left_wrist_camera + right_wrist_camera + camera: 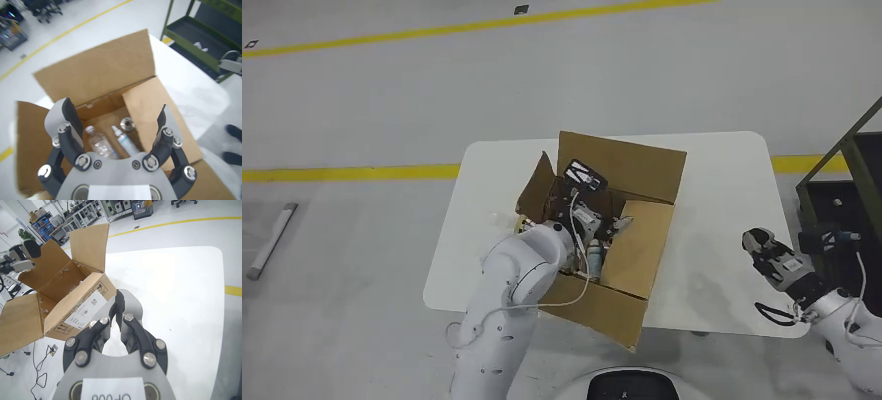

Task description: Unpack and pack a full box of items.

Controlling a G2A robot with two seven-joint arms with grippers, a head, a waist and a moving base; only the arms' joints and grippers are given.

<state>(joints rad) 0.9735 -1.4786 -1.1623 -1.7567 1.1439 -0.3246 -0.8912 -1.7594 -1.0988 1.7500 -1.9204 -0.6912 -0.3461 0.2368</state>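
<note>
We see the open box in the middle of the white table, with a clear bottle inside. Our left gripper hangs over it, spread wide and empty. Our right gripper, pinched closed on nothing, is over the table's right edge. Yellow lines cross the pale floor.

Left pincer spread wide, right pincer closed, the two well apart

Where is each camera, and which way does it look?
Top view: above the arms, looking down on table and open box; both arms show.
Left wrist view: over the box, looking in at a bottle; open left end effector shows.
Right wrist view: at the table's edge, facing the box; shut right end effector shows.
Both wrist views share the box.
</note>
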